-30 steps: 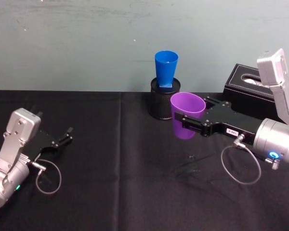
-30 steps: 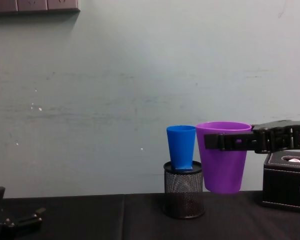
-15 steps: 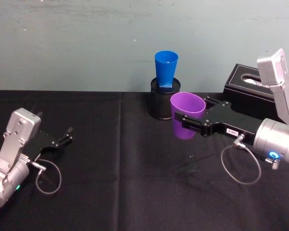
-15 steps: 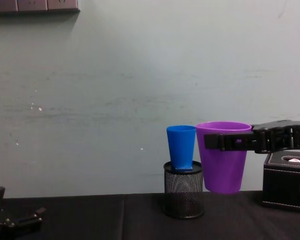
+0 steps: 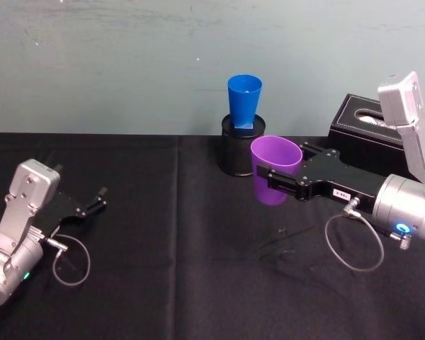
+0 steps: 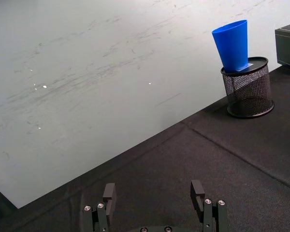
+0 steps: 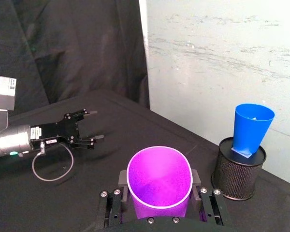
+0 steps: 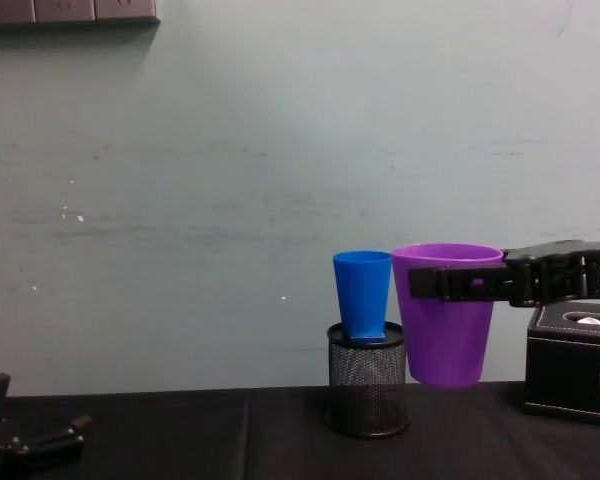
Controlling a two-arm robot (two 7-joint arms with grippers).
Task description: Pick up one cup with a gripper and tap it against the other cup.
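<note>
My right gripper (image 5: 268, 178) is shut on the purple cup (image 5: 275, 170), holding it upright in the air, as the chest view confirms for the purple cup (image 8: 447, 318) and right gripper (image 8: 450, 283). The right wrist view looks down into the purple cup (image 7: 159, 181) held between the jaws. The blue cup (image 5: 244, 101) stands upright on an upturned black wire-mesh pen holder (image 5: 238, 152) just behind and left of the purple cup; I cannot tell whether the two touch. Blue cup (image 8: 363, 296) and purple cup rims sit at about the same height. My left gripper (image 5: 98, 199) rests open at the table's left.
A black tissue box (image 5: 365, 132) stands at the back right beside the right arm. A black cloth (image 5: 184, 269) covers the table, with a pale wall (image 5: 127, 64) close behind. The left gripper (image 6: 154, 195) faces open cloth in its wrist view.
</note>
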